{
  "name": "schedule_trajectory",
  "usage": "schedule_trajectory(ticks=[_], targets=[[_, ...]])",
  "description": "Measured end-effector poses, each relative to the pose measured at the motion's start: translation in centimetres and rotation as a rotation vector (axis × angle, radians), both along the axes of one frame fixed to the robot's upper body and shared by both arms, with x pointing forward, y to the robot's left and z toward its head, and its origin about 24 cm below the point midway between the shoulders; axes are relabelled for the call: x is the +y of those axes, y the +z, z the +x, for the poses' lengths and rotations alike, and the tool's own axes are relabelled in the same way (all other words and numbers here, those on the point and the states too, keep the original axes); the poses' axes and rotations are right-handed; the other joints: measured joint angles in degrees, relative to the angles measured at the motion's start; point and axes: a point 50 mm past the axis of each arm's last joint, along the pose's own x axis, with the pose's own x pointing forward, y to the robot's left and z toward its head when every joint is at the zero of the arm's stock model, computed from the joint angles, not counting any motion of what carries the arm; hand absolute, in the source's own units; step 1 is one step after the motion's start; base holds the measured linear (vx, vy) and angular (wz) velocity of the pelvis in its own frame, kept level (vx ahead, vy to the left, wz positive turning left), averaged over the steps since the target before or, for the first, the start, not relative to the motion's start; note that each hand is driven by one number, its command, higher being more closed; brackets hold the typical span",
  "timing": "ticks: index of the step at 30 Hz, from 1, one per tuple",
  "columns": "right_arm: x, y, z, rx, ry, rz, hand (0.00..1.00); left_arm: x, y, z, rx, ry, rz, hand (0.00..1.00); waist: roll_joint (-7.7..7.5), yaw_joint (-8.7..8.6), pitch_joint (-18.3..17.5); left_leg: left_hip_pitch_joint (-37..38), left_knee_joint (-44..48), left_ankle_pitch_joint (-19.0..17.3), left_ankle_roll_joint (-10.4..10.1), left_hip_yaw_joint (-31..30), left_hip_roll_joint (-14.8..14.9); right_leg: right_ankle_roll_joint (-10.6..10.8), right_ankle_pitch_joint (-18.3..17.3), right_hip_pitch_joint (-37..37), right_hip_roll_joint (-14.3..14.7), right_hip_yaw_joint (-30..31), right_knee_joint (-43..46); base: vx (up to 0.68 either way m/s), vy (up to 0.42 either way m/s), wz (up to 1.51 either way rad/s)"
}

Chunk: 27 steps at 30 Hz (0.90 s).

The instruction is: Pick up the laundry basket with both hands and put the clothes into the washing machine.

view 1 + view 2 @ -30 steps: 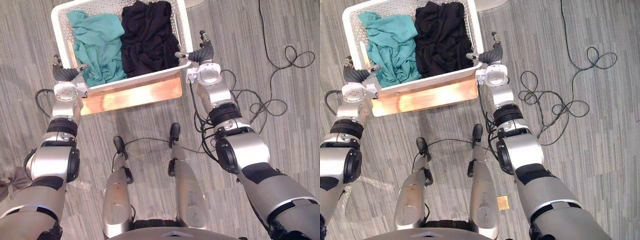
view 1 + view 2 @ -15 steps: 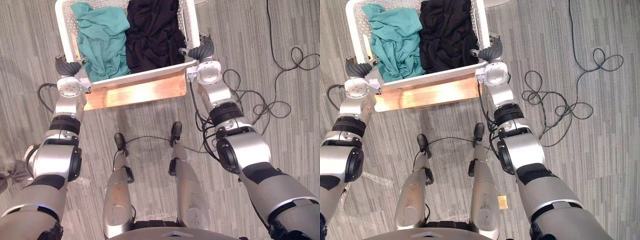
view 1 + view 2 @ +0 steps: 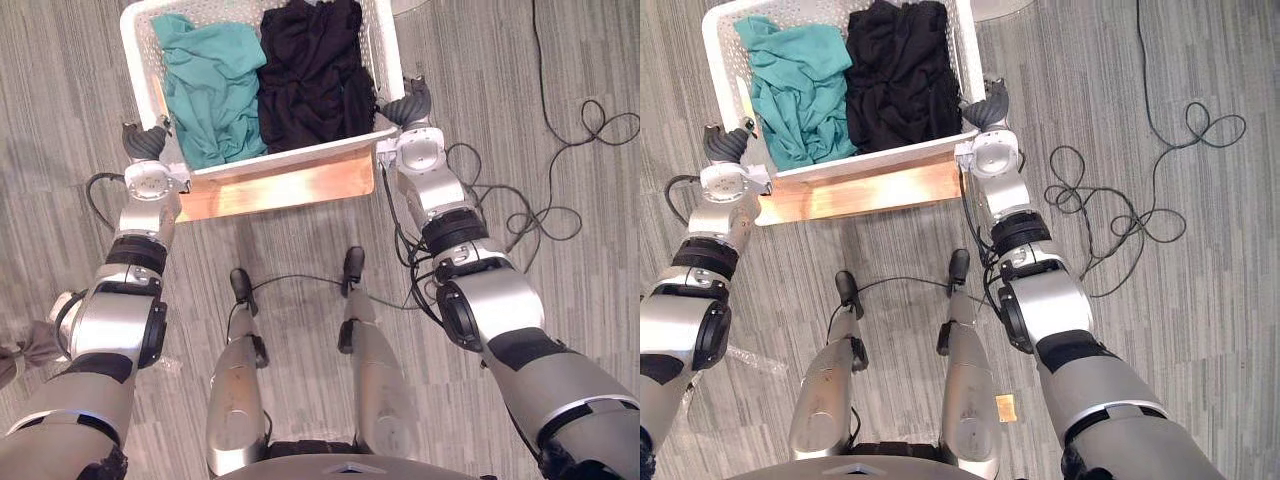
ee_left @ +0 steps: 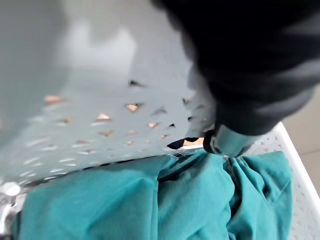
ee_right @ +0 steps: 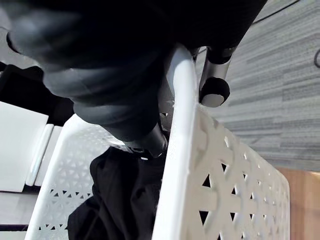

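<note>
White perforated laundry basket point(image 3: 290, 157) sits on a low wooden board point(image 3: 280, 192) on a grey plank floor point(image 3: 70, 90), straight ahead of the robot, seen from above. Inside, teal clothes point(image 3: 210, 90) fill the left half & black clothes point(image 3: 310, 70) the right half. The two piles touch down the middle, heaped well below rim height.

Right robot hand point(image 3: 405, 104) is at the basket's right side, near the front corner. Its wrist view shows the rim point(image 5: 177, 150) running between its digits: one reaches inside above the black clothes, another sits outside the wall. It reads as clamped over the rim.

Left robot hand point(image 3: 147, 142) is against the basket's left front corner, w/ teal clothes just past it in its wrist view. It is closing on the basket.

Step in hand, as judged: the two-sided grasp before the lift. The basket looks to be resting on the board, not yet raised.

Next move prob. calls for a firm hold on the left side too, then an even lift w/ both arms. Both holds are near the front corners, so the loaded far end may dip & the rim could slip. After that, the carry to the washing machine.
</note>
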Motion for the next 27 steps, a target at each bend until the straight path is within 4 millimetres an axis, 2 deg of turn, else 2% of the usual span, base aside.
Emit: schedule_trajectory(ticks=[5,10,12,16,20,23,24,26,27], targets=[[-0.6,-2.0,-0.1,0.055,-0.004,0.022,1.00,-0.4,-2.0,-0.3,0.044,-0.058,-0.058,1.00,0.00,-0.47,0.0,1.6,0.9,-0.7,0.1,0.2,-0.1,0.0,0.0,1.7,-0.2,0.3,0.0,-0.02,0.047,-0.03],[-1.9,-4.5,-0.7,0.115,-0.007,0.018,1.00,-1.2,-5.7,-1.7,0.108,-0.107,-0.116,1.00,0.02,-0.79,0.0,4.1,3.4,-2.6,0.1,0.4,0.1,-0.3,-0.4,5.2,-0.3,0.5,0.0,-0.02,0.022,-0.03],[-2.2,-5.5,-1.7,0.106,0.020,0.027,1.00,-1.3,-7.3,-3.2,0.112,-0.140,-0.130,1.00,0.07,-1.22,0.0,6.1,4.3,-3.5,0.0,0.4,0.4,-0.3,-0.8,7.6,-0.1,0.4,0.0,0.00,0.020,-0.04],[-3.2,-7.4,-3.6,0.097,0.041,0.037,1.00,-1.6,-9.1,-6.3,0.086,-0.209,-0.141,1.00,0.30,-2.00,-0.1,10.7,6.2,-5.7,-0.1,0.3,0.7,-0.3,-2.2,13.1,-0.1,0.2,0.2,0.02,0.059,0.02],[-4.1,-10.0,-5.4,0.137,0.060,0.044,1.00,-2.0,-12.3,-9.2,0.137,-0.252,-0.178,1.00,1.24,-1.81,-4.6,12.1,6.0,-6.8,-0.5,0.4,0.6,-0.2,-3.6,14.5,-0.2,0.1,0.3,0.03,0.058,0.02],[-4.8,-14.1,-7.1,0.250,0.059,0.090,1.00,-2.6,-16.9,-12.7,0.269,-0.259,-0.260,1.00,2.73,-1.72,-8.3,15.4,5.1,-7.1,-0.4,0.6,0.8,0.3,-4.4,17.3,0.1,0.0,0.3,0.07,0.044,-0.02],[-4.8,-14.9,-7.5,0.270,0.055,0.097,1.00,-2.8,-17.6,-13.3,0.291,-0.256,-0.275,1.00,2.91,-1.73,-8.9,15.8,5.1,-7.3,-0.4,0.6,0.8,0.5,-4.5,17.8,0.1,0.0,0.3,0.08,0.054,-0.05],[-5.1,-17.4,-8.9,0.349,0.064,0.135,1.00,-3.1,-20.2,-15.9,0.373,-0.242,-0.331,1.00,3.15,-1.54,-11.5,16.8,5.2,-7.8,-0.5,1.0,1.2,0.4,-4.8,18.7,0.4,0.1,0.3,0.05,0.032,-0.04],[-5.1,-18.0,-9.2,0.364,0.059,0.150,1.00,-3.2,-20.7,-16.5,0.390,-0.239,-0.345,1.00,3.15,-1.58,-11.6,17.4,5.2,-7.9,-0.5,0.9,1.3,0.4,-5.0,19.5,0.5,0.0,0.3,0.04,0.015,0.05]])
